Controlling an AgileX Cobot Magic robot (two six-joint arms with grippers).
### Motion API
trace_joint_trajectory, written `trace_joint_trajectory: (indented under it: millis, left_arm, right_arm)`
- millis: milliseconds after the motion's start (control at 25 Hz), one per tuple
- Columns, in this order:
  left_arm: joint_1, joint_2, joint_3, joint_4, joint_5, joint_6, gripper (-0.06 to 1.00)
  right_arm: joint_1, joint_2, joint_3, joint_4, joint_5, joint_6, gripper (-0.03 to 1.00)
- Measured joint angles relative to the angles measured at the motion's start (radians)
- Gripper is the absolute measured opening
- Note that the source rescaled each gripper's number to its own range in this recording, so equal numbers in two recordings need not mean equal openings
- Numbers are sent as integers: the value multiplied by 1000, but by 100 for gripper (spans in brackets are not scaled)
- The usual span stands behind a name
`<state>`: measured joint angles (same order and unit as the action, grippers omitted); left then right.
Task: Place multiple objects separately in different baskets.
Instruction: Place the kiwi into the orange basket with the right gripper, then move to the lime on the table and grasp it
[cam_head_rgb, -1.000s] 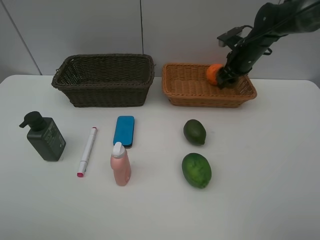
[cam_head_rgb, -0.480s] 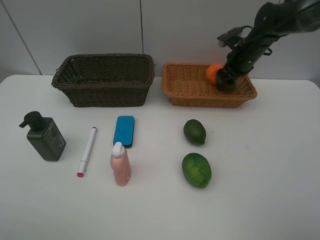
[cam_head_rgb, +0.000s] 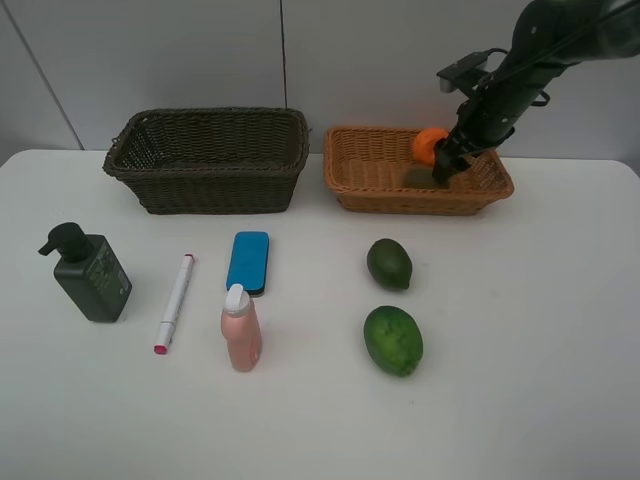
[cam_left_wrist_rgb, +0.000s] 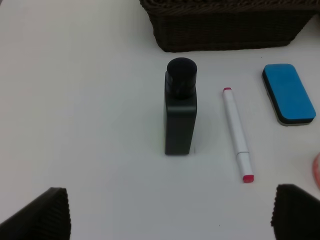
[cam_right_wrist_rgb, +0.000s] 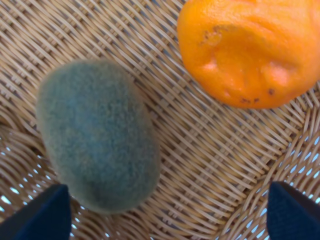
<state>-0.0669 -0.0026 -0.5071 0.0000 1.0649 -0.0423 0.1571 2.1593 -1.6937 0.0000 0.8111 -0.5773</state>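
My right gripper (cam_head_rgb: 447, 165) hangs open just above the shallow light tan basket (cam_head_rgb: 372, 190). In the right wrist view its fingers (cam_right_wrist_rgb: 42, 212) stand wide apart above the basket floor. A brown kiwi (cam_right_wrist_rgb: 97, 132) lies free on the wicker beside the orange (cam_right_wrist_rgb: 250, 50); both also show in the high view, kiwi (cam_head_rgb: 418, 178) and orange (cam_head_rgb: 428, 146). My left gripper (cam_left_wrist_rgb: 170, 215) is open over the table, short of the dark green pump bottle (cam_left_wrist_rgb: 180, 112), the white marker (cam_left_wrist_rgb: 237, 134) and the blue eraser (cam_left_wrist_rgb: 288, 93).
The deeper dark brown basket (cam_head_rgb: 205, 160) stands at the back left. On the table lie the pump bottle (cam_head_rgb: 90, 272), marker (cam_head_rgb: 175, 302), eraser (cam_head_rgb: 248, 261), pink bottle (cam_head_rgb: 241, 329) and two green fruits (cam_head_rgb: 389, 263) (cam_head_rgb: 393, 340).
My right gripper has opened and the kiwi now lies uncovered on the basket floor. Nothing else moved.
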Motion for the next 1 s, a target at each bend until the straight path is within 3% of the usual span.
trace_joint_trajectory:
  millis: [200,400,760,1000]
  left_arm:
    - [0,0,0,0,0,0,100]
    - [0,0,0,0,0,0,100]
    - [0,0,0,0,0,0,100]
    - [0,0,0,0,0,0,100]
  right_arm:
    - [0,-27,0,0,28,0,100]
    - [0,-111,0,31,146,30,100]
    - [18,-295,0,69,386,384,100]
    - [132,-323,0,46,405,553,100]
